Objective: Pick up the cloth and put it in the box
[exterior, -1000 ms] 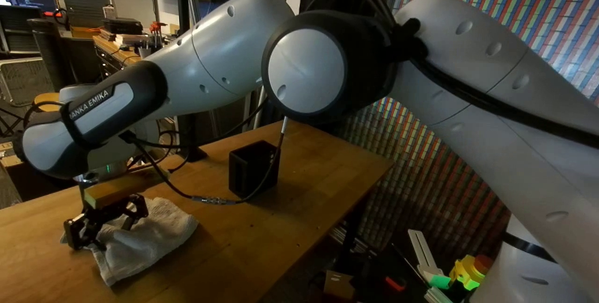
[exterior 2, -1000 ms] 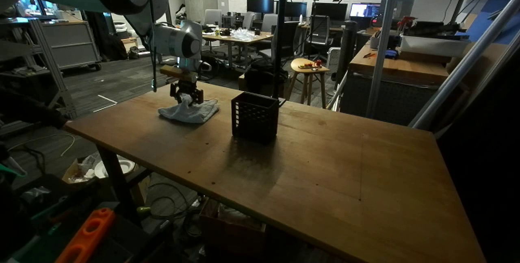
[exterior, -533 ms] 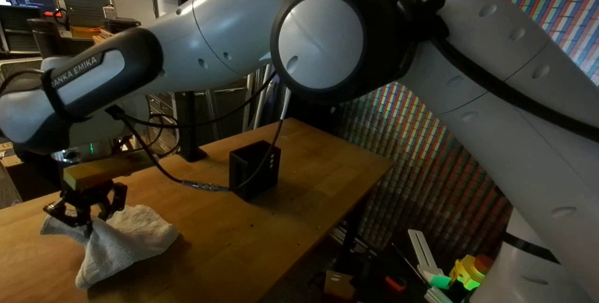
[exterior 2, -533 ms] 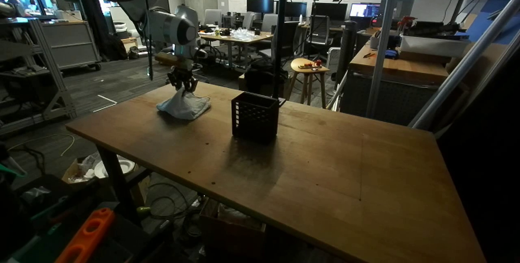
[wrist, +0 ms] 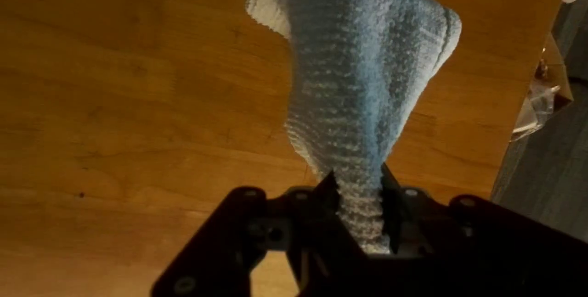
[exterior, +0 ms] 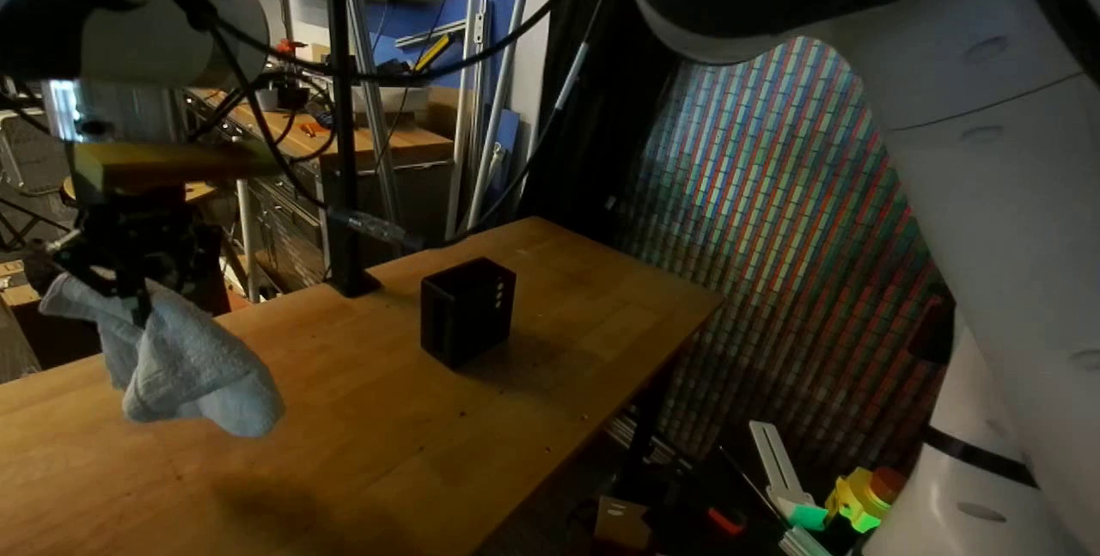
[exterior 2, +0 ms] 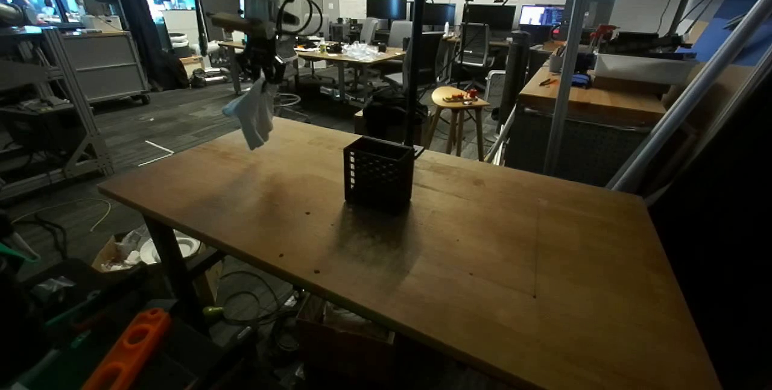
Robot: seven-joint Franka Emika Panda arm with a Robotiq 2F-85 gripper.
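Pinching the cloth (exterior: 189,367), hand (wrist: 359,189) nearly closed, I'm dangling it above the desk (exterior 2: 476,230), presumably to clear the box (exterior 2: 379,176).

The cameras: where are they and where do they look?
Wrist view: by the hand, looking down past the cloth at the table; hand shows.
An exterior view: near the arm, looking down over the table; arm and hand show.
An exterior view: farther off, looking over the box toward screens; arm's end, hand.
Both exterior views show box and cloth.
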